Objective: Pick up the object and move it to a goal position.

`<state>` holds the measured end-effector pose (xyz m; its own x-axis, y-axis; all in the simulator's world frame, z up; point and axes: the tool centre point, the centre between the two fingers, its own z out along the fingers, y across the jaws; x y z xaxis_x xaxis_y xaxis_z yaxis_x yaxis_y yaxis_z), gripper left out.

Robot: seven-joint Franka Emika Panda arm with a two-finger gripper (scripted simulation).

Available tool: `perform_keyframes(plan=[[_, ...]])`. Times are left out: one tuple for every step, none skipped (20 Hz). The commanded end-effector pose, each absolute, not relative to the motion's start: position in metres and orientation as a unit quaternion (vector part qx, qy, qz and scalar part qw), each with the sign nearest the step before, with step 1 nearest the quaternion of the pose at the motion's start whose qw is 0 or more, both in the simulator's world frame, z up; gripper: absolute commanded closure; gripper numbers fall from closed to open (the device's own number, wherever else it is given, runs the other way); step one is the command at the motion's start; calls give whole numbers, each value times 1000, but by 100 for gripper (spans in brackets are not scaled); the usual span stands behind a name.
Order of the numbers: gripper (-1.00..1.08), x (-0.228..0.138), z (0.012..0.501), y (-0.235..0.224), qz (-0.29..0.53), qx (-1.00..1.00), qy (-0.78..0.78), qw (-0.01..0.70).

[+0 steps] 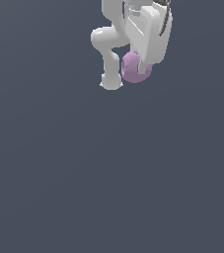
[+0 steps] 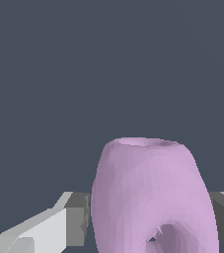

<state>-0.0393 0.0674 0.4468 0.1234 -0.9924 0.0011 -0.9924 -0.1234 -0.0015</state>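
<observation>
- A white robot arm (image 1: 111, 47) reaches in from the top centre of the exterior view, over a plain dark grey-blue ground (image 1: 108, 173).
- Its gripper (image 1: 139, 69) is open around a pale pink-purple ring (image 1: 134, 68), which juts out beneath the white hand.
- In the wrist view, grey finger pads (image 2: 78, 219) stand on both sides of the ring (image 2: 153, 197), its centre hole showing low in the frame.

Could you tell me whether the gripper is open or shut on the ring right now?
Open around the ring: in the wrist view the gripper has a grey pad on each side of it.
</observation>
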Motion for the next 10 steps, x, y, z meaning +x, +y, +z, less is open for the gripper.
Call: perform_keyframes(plan=[[108,-41,460,73,0,-749,662,0],[108,-41,464,74,0,-749,662,0],[108,-42,468,76,0,-750,662,0],[108,-42,471,77,0,-750,662,0],[108,-42,473,78,0,-750,662,0],[108,-42,475,79,0,-750,662,0],[108,-42,477,79,0,-750,662,0],[108,-42,478,80,0,-750,662,0],[108,-42,478,80,0,-750,662,0],[108,-42,478,80,0,-750,662,0]])
